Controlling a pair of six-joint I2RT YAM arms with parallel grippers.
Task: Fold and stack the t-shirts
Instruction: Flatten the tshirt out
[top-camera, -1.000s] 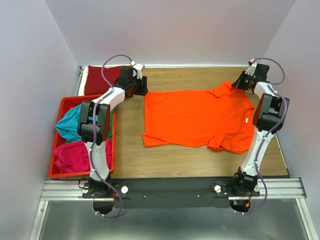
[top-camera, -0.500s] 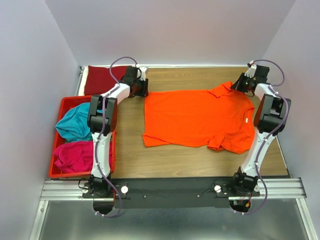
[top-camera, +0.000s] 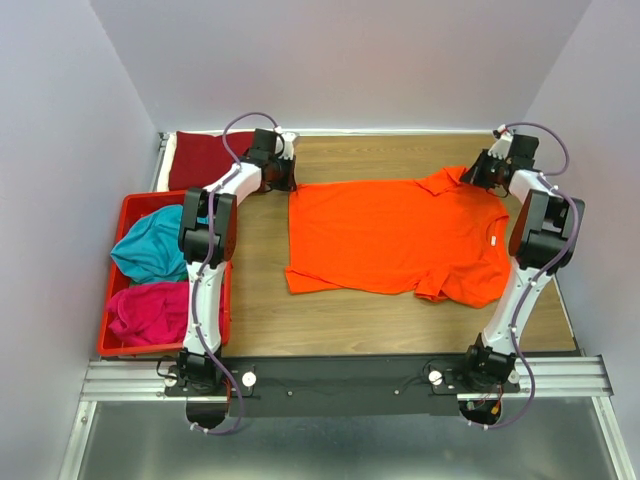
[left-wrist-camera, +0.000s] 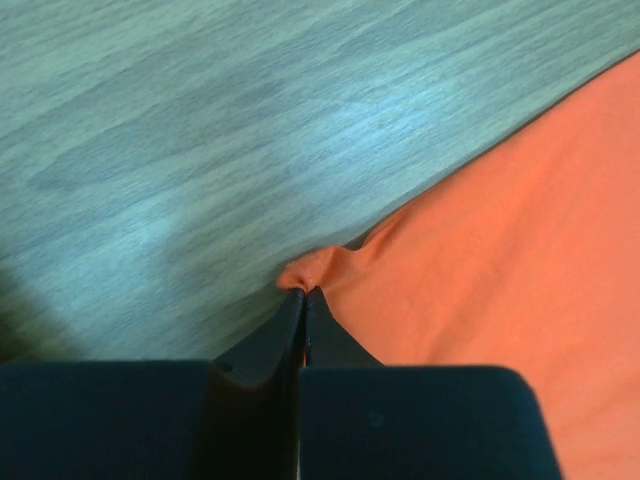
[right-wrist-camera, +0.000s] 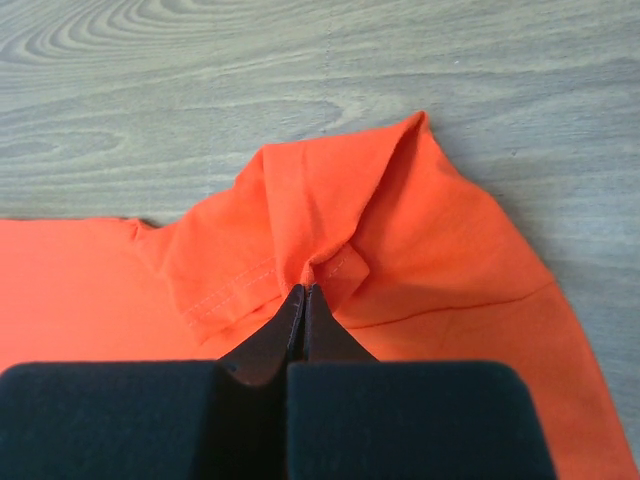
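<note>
A bright orange soft cloth t-shirt (top-camera: 395, 238) lies spread flat on the pale wooden surface (top-camera: 350, 325), filling the centre and right of the top view. Its long axis runs left to right across that frame, with the straight hem at the left and the sleeves and neck at the right.

The left tool (top-camera: 283, 178) sits at the upper left corner of the cloth. In the left wrist view its jaws are pressed together on the very tip of the hem corner, which puckers up just ahead of them. The right tool (top-camera: 478, 172) is at the upper right, and its wrist view shows the jaws closed tight on a small fold of the upper sleeve (the stitched cuff edge shows just to the left of the pinch).

Both pinch points sit on the shirt's upper edge, one at each end of the long axis, and all the cloth lies below them in the frame, toward the arm bases. I judge the next move to be a lengthwise fold, carrying that upper edge down over the lower one with both arms working in step.

At the left, a red plastic crate (top-camera: 128, 205) holds a teal tee (top-camera: 150, 250) and a magenta tee (top-camera: 150, 310). A dark red tee (top-camera: 200, 158) lies above the crate in the upper left.
</note>
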